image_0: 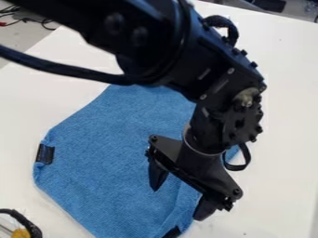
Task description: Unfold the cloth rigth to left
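Observation:
The blue cloth [112,162] lies on the white table, with a dark tag at its left edge and another dark patch at its bottom corner. Over the cloth's lower right part hangs the black gripper [180,201], its two fingers spread wide apart. The left finger is above the cloth, and the right one is by the cloth's lower right edge, near a strip that looks folded over. Nothing shows between the fingers except cloth lying below. The arm hides the cloth's upper right part.
The white table [282,93] extends around the cloth on all sides. At the bottom left corner is a dark cable loop with a yellow object [20,233]. Thin cables lie beyond the table edge at the upper left.

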Motion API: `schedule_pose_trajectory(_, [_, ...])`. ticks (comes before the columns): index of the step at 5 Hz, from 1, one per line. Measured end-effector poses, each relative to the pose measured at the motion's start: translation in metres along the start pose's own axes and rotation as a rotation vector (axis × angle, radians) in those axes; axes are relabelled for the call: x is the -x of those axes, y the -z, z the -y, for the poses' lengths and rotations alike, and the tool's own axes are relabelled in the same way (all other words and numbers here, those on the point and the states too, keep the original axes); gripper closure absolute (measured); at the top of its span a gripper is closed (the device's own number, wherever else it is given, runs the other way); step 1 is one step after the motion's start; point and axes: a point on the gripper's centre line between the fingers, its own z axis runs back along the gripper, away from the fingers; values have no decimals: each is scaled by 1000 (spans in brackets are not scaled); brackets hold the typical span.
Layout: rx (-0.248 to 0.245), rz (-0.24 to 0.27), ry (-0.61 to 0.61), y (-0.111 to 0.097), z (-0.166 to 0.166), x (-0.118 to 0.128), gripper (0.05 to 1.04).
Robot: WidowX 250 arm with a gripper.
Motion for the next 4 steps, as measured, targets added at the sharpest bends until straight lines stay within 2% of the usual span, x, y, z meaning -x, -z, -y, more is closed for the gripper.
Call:
schedule_pose_trajectory(1, [-6,-22,7,5,0,2,83])
schedule_pose_trajectory(3, [24,-34,5,18,-39,-26,83])
schedule_pose_trajectory(4, [25,-47,-51,27,-67,-33,83])
